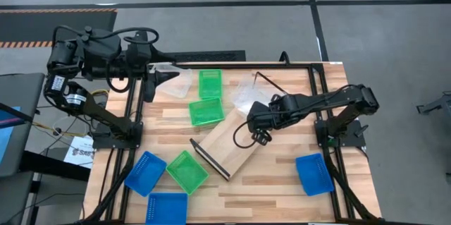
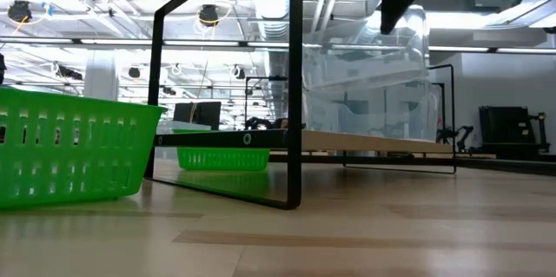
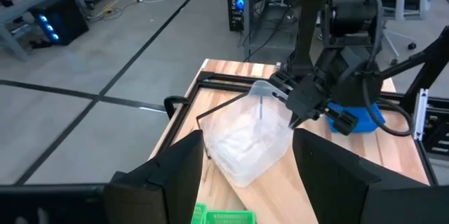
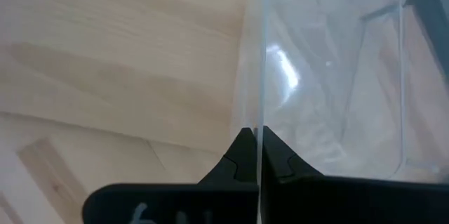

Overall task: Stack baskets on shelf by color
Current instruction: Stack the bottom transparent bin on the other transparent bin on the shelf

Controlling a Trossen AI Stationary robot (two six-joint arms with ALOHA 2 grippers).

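My right gripper hangs over the far part of the shelf, a light-wood board with black end frames lying slantwise mid-table, and is shut on a clear basket. The left wrist view shows this basket too. My left gripper is open near the far-left corner, above another clear basket. Green baskets and blue baskets rest on their bottoms on the table. My right gripper pinches the clear basket's thin side wall at its rim between the two fingers, coming from above. The basket hangs tilted below the fingers over the shelf board. I cannot tell whether its lower edge touches the board.
The shelf's black end frame stands tall near the table's middle. A black rail frame runs around the table's edges. Bare wood lies between the near green basket and the right blue one.
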